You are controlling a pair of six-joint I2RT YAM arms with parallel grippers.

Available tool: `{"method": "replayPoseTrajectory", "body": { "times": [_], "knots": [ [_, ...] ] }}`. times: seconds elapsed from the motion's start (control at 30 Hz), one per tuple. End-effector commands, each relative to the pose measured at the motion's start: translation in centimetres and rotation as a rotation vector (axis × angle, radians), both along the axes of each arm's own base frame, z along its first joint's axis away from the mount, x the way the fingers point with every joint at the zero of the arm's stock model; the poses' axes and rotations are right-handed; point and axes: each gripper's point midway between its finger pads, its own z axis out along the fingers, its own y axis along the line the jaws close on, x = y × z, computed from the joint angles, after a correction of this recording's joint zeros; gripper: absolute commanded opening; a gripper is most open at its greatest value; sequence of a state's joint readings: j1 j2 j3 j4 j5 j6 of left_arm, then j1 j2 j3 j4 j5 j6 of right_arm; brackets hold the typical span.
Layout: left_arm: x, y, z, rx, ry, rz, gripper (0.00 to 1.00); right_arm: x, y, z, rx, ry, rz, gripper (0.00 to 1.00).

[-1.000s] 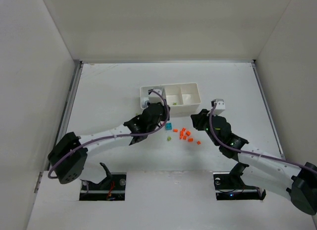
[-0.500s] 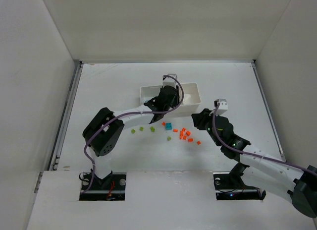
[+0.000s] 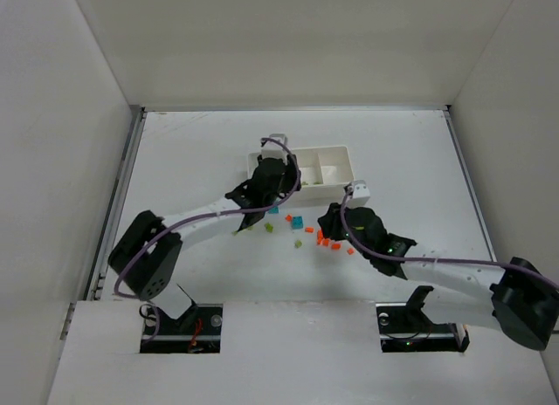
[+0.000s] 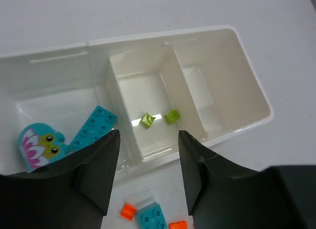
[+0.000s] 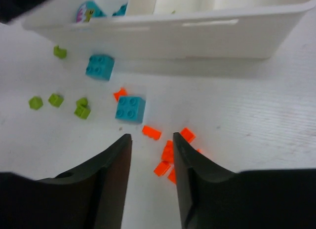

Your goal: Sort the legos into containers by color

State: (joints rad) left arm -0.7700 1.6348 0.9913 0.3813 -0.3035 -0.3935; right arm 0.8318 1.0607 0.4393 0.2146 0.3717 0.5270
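Sorting looks barely begun: the tray [image 4: 217, 76] holds teal pieces [image 4: 94, 128] in its left compartment and two green bricks [image 4: 147, 120] in the middle, while at its 6 o'clock loose legos [image 5: 168, 155] litter the surface [image 5: 247, 115], left fingers [image 4: 98, 174] and right fingers [image 5: 111, 179] spread, empty.

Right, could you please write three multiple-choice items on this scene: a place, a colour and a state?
1. Where in the tray do the two green bricks lie? A wide section; B middle section; C narrow end section.
2. What colour are the pieces in the wide section? A orange; B teal; C green.
3. The right gripper is: A open, empty; B shut on an orange brick; C shut on a teal brick.
1 B: the wrist view shows them there. 2 B: both pieces there are teal. 3 A: fingers apart, gripping nothing.
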Motion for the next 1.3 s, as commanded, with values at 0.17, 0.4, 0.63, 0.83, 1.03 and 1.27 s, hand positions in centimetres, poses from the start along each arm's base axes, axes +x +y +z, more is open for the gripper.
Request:
{"method": "replayPoseTrajectory", "body": {
  "times": [0.17,0.4,0.63,0.83,1.03,1.27],
  "knots": [
    [-5.5,7.1,1.3,-0.042,-0.068,0.078,0.47,0.4,6.5,-0.5,-0.056,-0.012,0.15,0.69],
    [-9.4,10.6,-1.4,-0.051,-0.025,0.122,0.46,1.7,8.1,-3.5,-0.137,0.044,0.153,0.67],
    [-12.3,11.5,-3.7,-0.026,0.02,0.084,0.46,2.7,9.4,-5.0,-0.178,0.062,0.158,0.65],
    [-13.8,11.6,-5.8,0.006,0.058,0.063,0.46,3.1,9.4,-6.3,-0.206,0.085,0.15,0.57],
    [-13.9,13.1,-6.6,0.064,0.047,0.123,0.45,3.6,9.3,-7.0,-0.225,0.092,0.128,0.48],
    [-14.0,15.0,-7.0,0.079,0.052,0.199,0.46,4.0,9.2,-7.1,-0.239,0.089,0.099,0.33]
  ]
}}
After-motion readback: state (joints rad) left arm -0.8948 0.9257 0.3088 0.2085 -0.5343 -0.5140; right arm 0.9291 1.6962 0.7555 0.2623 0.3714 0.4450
